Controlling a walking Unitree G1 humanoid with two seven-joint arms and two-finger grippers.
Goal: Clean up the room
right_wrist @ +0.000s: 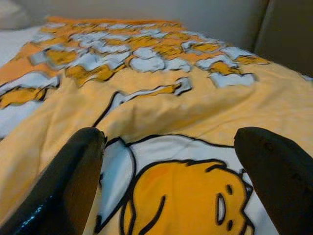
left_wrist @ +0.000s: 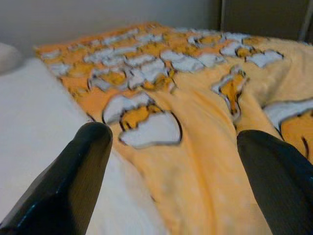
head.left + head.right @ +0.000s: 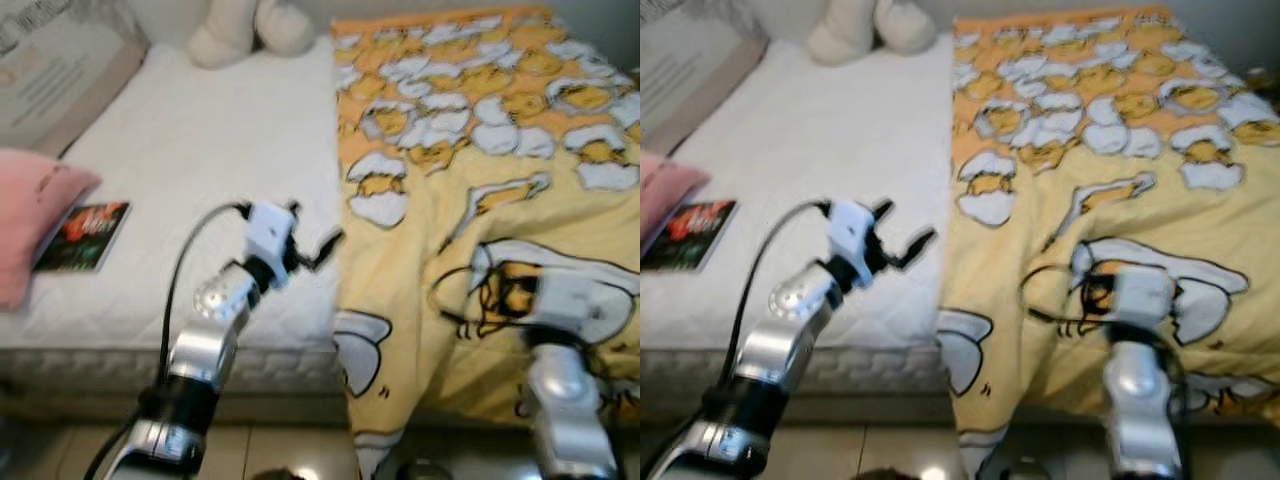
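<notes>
White bed [image 3: 200, 150], yellow blanket [image 3: 480, 150] at 3 o'clock, left gripper [image 3: 318, 240] fingers apart at its edge, right gripper [image 1: 171, 161] spread over blanket.

Blanket [image 3: 480, 200]: yellow-orange, printed with white-and-yellow cartoon egg figures outlined in black. Mattress [image 3: 210, 170]: white, quilted. Pillow [image 3: 30, 215], at 9 o'clock: pink. Book [image 3: 85, 235]: dark cover, red graphics. Plush toy [image 3: 250, 28], at 12 o'clock: cream.
</notes>
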